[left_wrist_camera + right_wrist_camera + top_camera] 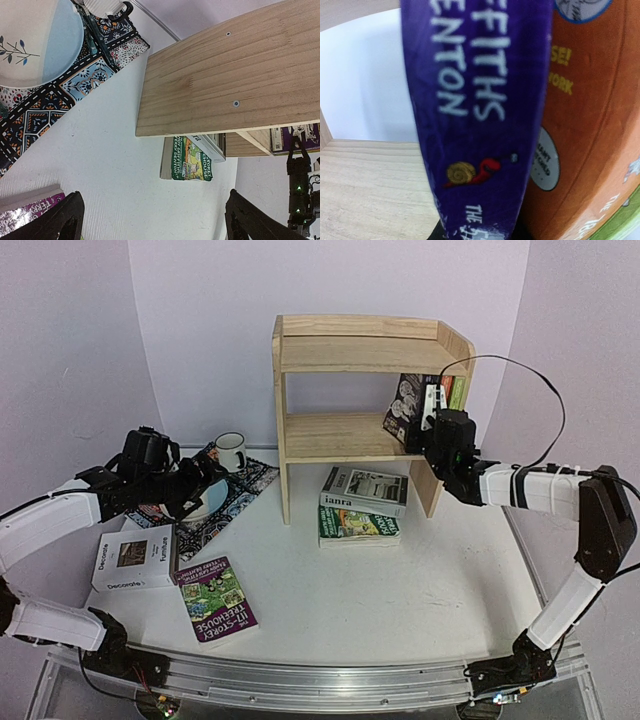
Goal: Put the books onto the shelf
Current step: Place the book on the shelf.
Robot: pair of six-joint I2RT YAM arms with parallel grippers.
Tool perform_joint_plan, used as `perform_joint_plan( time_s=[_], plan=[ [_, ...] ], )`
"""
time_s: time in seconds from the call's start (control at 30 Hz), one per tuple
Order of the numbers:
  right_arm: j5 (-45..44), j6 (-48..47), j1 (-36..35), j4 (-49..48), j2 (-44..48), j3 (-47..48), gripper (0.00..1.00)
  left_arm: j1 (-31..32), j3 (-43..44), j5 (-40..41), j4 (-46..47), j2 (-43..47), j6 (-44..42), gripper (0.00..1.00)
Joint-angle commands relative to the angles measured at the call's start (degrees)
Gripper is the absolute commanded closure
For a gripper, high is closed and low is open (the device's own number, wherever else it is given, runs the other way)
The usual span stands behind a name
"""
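Right gripper (431, 422) is at the right end of the shelf's (340, 436) lower tier, jaws narrow and clamped on the spine of the dark purple book (475, 100), which stands upright there. Orange book (585, 130) touches it on the right, with the light green book (458, 391) against the side panel. Left gripper (154, 200) hangs over the patterned placemat (75, 85) near the plate (35, 40) and mug (230, 450), fingers spread wide, holding nothing. On the table (420, 590), the grey-white "ianra" book (365, 490) lies flat on the green book (358, 526) at the shelf's foot. White "Decorate" book (135, 560) and purple Treehouse book (218, 598) lie flat, front left, just beside each other.
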State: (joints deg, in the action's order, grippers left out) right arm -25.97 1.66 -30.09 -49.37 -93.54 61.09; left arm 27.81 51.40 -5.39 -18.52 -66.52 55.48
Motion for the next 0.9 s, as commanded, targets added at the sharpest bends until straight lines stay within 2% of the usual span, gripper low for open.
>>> perform_joint_plan(
  time_s=[0.0,0.2,0.23,0.3,0.37,0.87],
  plan=[
    [-4.6,1.4,2.0,-7.9,4.4,0.3,1.00,0.0,2.6,0.6,1.0,-0.4,-0.5,0.00],
    [-4.0,2.4,2.5,-7.9,4.6,-0.2,1.00,0.0,2.4,0.5,1.0,-0.4,-0.4,0.00],
    [-3.5,2.5,2.5,-7.9,4.6,-0.3,0.96,0.0,2.5,0.5,1.0,-0.4,-0.4,0.00],
    [-2.8,2.7,2.5,-7.9,4.6,-0.4,0.80,0.0,2.5,0.5,1.0,-0.4,-0.4,0.00],
    [-2.3,3.1,2.5,-7.9,4.7,-0.5,0.72,0.0,2.4,0.5,1.0,-0.4,-0.4,0.00],
    [-1.2,6.1,2.4,-5.7,7.5,-2.8,0.64,-0.1,2.8,0.0,1.2,-1.1,-0.6,0.00]
  ],
)
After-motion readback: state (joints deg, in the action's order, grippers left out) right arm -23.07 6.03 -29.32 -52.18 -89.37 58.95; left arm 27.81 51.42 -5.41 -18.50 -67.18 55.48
